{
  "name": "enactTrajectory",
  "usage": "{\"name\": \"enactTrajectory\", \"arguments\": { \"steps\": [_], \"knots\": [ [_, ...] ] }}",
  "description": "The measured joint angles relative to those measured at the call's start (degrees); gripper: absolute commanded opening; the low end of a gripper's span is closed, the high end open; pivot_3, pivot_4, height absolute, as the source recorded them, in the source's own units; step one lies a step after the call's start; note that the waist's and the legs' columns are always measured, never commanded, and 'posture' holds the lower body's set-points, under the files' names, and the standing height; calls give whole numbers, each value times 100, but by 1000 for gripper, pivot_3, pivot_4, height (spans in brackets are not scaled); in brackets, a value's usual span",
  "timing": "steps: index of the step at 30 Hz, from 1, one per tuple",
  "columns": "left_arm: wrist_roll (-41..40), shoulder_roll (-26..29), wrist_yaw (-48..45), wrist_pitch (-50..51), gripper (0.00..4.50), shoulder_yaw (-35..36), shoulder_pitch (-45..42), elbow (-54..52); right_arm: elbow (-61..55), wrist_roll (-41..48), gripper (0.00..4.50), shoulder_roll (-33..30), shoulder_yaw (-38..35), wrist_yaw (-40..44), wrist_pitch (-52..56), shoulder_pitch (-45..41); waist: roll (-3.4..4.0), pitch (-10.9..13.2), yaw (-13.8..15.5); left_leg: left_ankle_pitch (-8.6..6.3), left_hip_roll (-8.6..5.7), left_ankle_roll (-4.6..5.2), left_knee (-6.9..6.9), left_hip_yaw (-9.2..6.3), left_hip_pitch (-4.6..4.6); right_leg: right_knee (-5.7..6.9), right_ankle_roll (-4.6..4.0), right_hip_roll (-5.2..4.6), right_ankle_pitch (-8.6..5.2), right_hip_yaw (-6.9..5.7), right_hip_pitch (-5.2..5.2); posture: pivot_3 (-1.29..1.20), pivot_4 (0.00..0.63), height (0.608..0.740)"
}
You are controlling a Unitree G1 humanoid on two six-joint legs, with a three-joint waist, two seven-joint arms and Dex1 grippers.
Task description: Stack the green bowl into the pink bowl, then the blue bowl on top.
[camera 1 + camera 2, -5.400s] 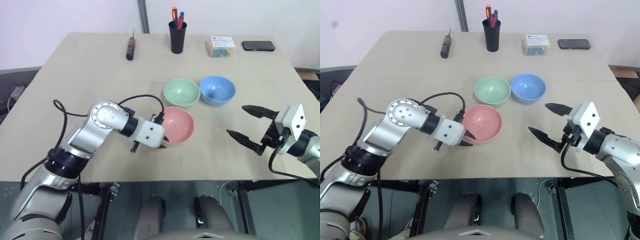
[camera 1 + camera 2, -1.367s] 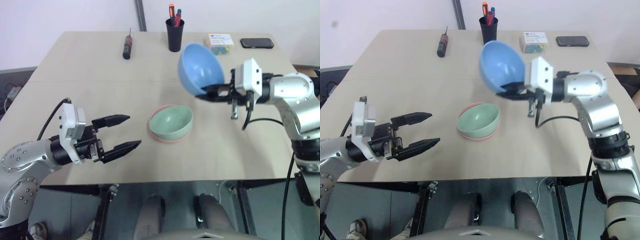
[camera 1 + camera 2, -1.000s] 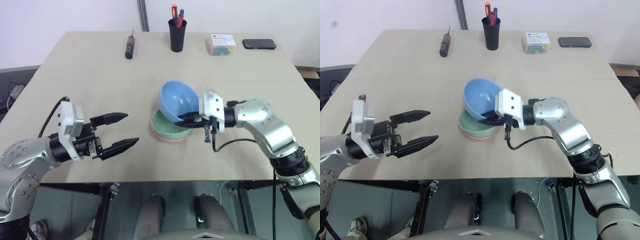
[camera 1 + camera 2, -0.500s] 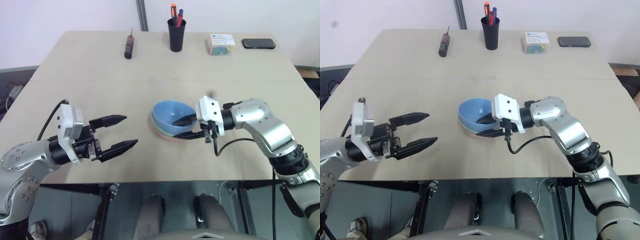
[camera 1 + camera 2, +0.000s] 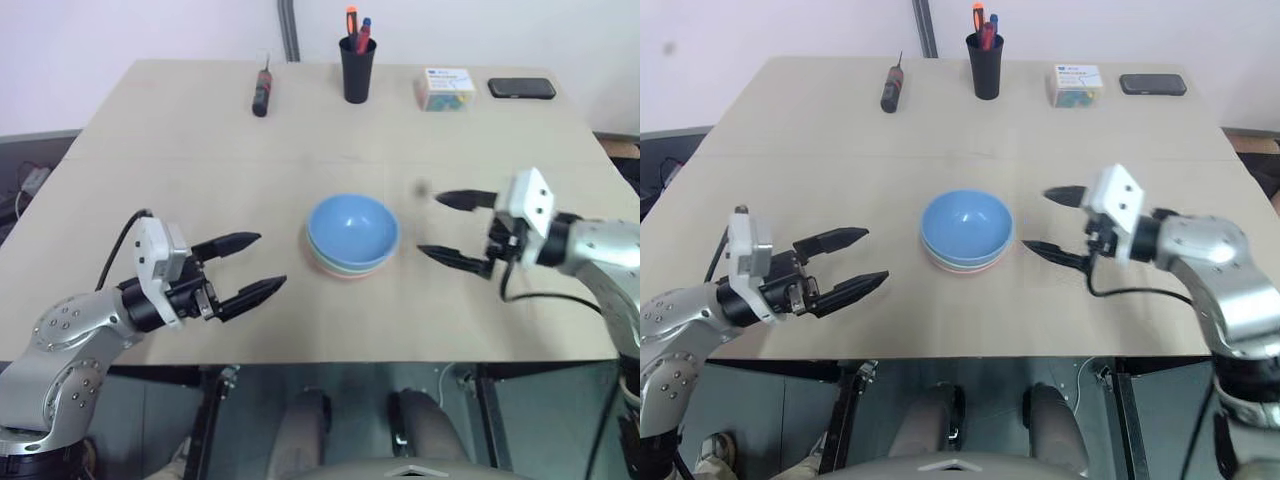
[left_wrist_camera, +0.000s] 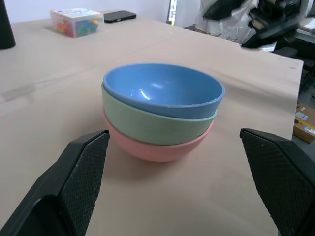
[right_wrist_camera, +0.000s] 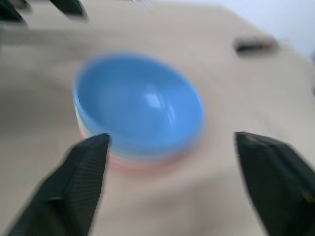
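Far edge of the beige wooden bench (image 5: 180,180), as I see it: a black-and-red screwdriver (image 5: 262,94) lying flat on my left, a black cylindrical pen cup (image 5: 356,68) holding orange, red and blue pens, a small clear plastic box of coloured bits (image 5: 445,88), and a black phone (image 5: 521,88) lying flat, far right.

Small round salmon-pink plastic bowl (image 6: 156,150): upright on the beige counter (image 5: 200,190), bottom of a nested stack of three, well in front of the black pen cup (image 5: 357,70). Small round pale mint-green plastic bowl (image 6: 147,125): seated upright inside the pink bowl, only its upper band showing. Small round light sky-blue plastic bowl (image 5: 352,228): seated upright inside the green bowl, topmost, interior smooth and empty. Stack sits slightly crooked, rims off-centre.
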Motion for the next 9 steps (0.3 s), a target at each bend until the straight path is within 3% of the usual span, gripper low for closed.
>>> {"name": "enactTrajectory", "arguments": {
  "steps": [6,9],
  "knots": [
    [349,364,-213,-126,4500,267,294,114,-411,263,4463,-438,-1206,245,-101,1496,1,0,-39,0,4,0,-4,19,26,5,1,7,-1,19,12,0,150,740],
    [374,449,-371,-169,4500,318,335,143,-555,486,4463,-458,-1492,265,-97,1651,0,0,-37,0,6,0,-4,28,51,4,2,8,-2,27,32,0,150,740]
  ]
}}
